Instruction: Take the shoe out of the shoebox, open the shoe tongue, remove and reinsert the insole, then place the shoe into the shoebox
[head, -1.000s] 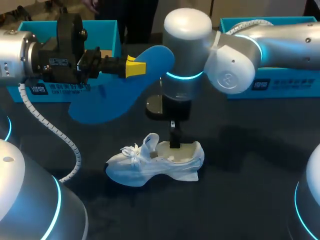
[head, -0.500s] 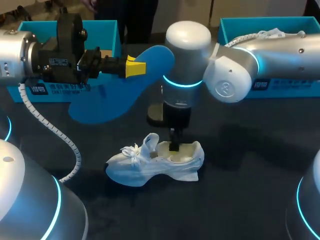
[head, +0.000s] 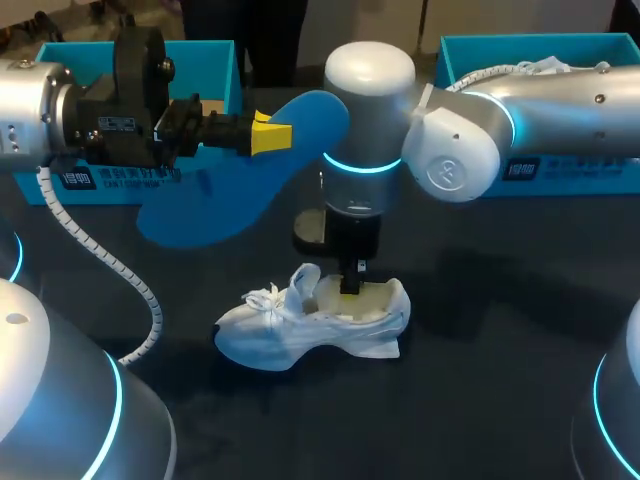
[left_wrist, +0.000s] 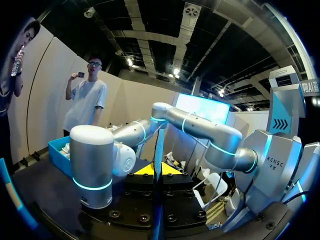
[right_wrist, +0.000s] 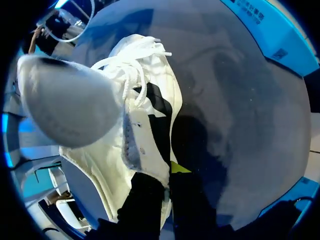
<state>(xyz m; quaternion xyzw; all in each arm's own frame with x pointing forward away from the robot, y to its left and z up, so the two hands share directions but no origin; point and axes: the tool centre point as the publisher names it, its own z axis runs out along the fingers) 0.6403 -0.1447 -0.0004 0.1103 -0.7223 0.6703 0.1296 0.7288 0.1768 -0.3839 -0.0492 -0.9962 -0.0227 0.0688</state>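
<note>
Left arm (head: 35, 105) and right arm (head: 560, 90) are silver, with rounded joints ringed in cyan light. The left has a black wrist block (head: 135, 95), a white ribbed cable (head: 153, 310) and yellow fingertips (head: 270, 134).

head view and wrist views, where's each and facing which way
Head view: above and behind, looking down at the table; left arm and right arm show.
Left wrist view: looks along the left gripper and insole toward the right arm.
Right wrist view: looks down past the right gripper onto the shoe.
Head and right wrist views share the shoe.
</note>
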